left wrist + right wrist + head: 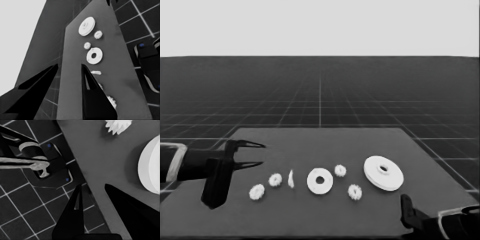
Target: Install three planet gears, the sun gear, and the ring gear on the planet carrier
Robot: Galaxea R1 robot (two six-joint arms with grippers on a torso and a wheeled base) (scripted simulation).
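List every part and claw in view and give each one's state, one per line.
Left claw: open, empty, waiting over the table's left end.
Right claw: open, empty, parked at the table's near right corner.
Smaller round part: flat on the table, no gears on it.
Larger round part: lying apart, not installed.
Four gears: loose on the table.
Thin white piece: lying by itself.
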